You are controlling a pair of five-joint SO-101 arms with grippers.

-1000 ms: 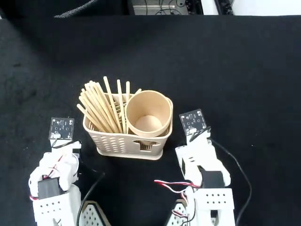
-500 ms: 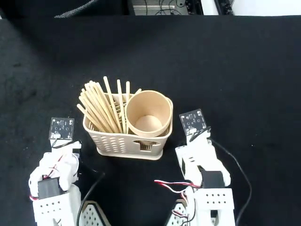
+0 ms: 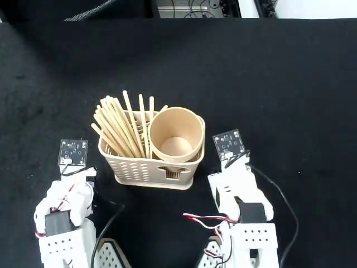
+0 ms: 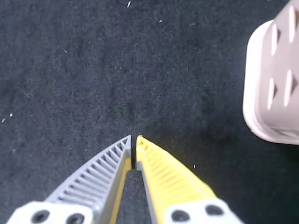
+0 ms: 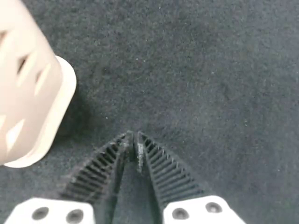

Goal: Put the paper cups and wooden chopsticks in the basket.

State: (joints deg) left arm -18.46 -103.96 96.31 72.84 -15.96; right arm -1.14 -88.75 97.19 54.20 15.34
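A cream slotted basket (image 3: 146,170) stands in the middle of the black table, between the two arms. Inside it on the right sits a tan paper cup (image 3: 175,134), upright and open at the top. Several wooden chopsticks (image 3: 119,128) lean in the basket's left half, fanning up and to the left. My left gripper (image 4: 133,139) is shut and holds nothing, just above the cloth, with the basket's corner (image 4: 273,79) off to one side. My right gripper (image 5: 132,137) is also shut with nothing in it, close to the basket's other corner (image 5: 30,93).
Black cloth (image 3: 268,84) covers the whole table, with wide bare room behind and to both sides of the basket. Both arms' white bases (image 3: 64,223) (image 3: 245,218) sit at the near edge. Cables and equipment (image 3: 195,6) lie beyond the far edge.
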